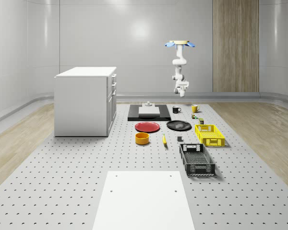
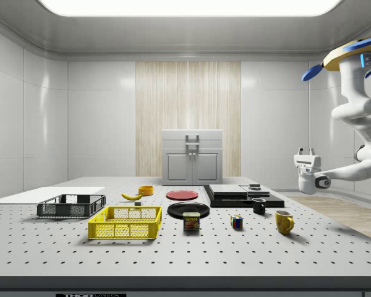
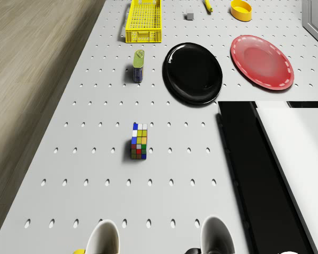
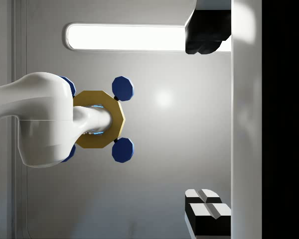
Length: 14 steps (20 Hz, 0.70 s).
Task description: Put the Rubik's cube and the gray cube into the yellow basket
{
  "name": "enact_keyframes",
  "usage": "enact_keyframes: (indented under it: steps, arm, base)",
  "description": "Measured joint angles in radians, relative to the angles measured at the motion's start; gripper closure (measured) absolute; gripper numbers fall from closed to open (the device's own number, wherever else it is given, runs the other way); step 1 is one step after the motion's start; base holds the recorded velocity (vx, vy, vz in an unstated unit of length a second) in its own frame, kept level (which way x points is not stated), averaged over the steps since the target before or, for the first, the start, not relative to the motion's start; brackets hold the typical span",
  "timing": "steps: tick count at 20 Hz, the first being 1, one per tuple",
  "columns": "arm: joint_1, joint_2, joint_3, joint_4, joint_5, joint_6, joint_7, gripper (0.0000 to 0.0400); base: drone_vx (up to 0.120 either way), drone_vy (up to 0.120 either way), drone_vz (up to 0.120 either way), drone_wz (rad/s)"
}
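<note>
Black basket (image 1: pixel 197 160): nearest of the lot, lower right of the whole-scene view, not wanted here.
Yellow basket (image 1: pixel 213 142): just behind the black one, right of centre in that view; I see nothing in it.
Gray cube (image 1: pixel 179 139): on the table near the yellow basket, on its left in the whole-scene view, apart from it.
Gray cube, handling: small and stiff, probably light. I would pinch two opposite flat sides from above, centred, since a small block slips out easily.
Can (image 1: pixel 200 120): upright, between the yellow basket and the Rubik's cube.
Rubik's cube (image 2: pixel 237 221): lower middle-right of the side view, standing alone on the table, well apart from the yellow basket.
Rubik's cube, handling: hard plastic, light, smooth-faced and likely a bit slick. I would take it square on two opposite faces at mid-height, as an off-centre grip could twist a layer.
Gripper (image 2: pixel 307 150): right edge of the side view, in the air well above the table, its fingers pointing up and spread wide, with nothing between them.
Drone (image 1: pixel 180 44): farthest, hovering high over the table's far end, roughly above the mugs.
Stage: neither cube taken yet, by my reading.
</note>
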Motion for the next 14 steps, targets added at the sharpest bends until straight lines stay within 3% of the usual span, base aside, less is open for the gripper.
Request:
enact_keyframes:
  steps: [14]
  arm:
    - [-0.002, -0.007, 0.003, -0.005, -0.002, 0.01, 0.0, 0.0]
  base:
    - [0.12, 0.114, 0.0, 0.0]
